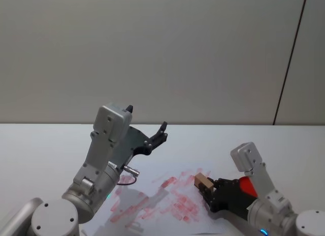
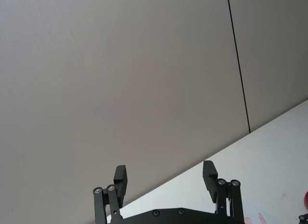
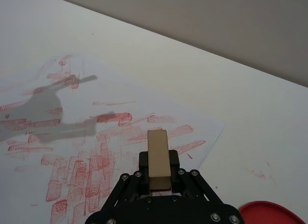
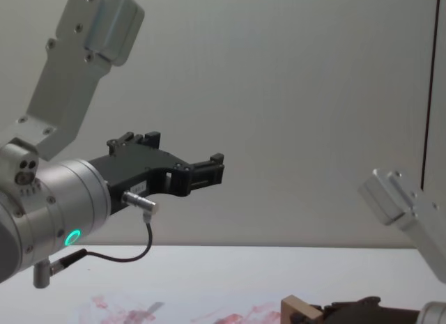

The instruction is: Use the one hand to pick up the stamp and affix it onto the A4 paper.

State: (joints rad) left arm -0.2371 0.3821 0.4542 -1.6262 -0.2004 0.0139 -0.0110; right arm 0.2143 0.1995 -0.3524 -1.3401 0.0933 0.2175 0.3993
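My right gripper [image 1: 206, 189] is shut on the stamp [image 1: 202, 181], a pale wooden block that sticks out past the black fingers. In the right wrist view the stamp [image 3: 158, 159] points over the right part of the A4 paper [image 3: 120, 96]. That white sheet is covered with smeared red prints. The A4 paper [image 1: 152, 208] lies flat on the table between the two arms. In the chest view the stamp [image 4: 296, 311] hangs low, close to the sheet [image 4: 174, 311]. My left gripper [image 1: 160, 134] is raised high over the paper's far left side, open and holding nothing [image 2: 163, 178].
A round red ink pad [image 1: 248, 186] sits just right of the right gripper, partly hidden behind its arm, and shows at the corner of the right wrist view [image 3: 269, 213]. The white table [image 1: 51, 139] reaches back to a grey wall.
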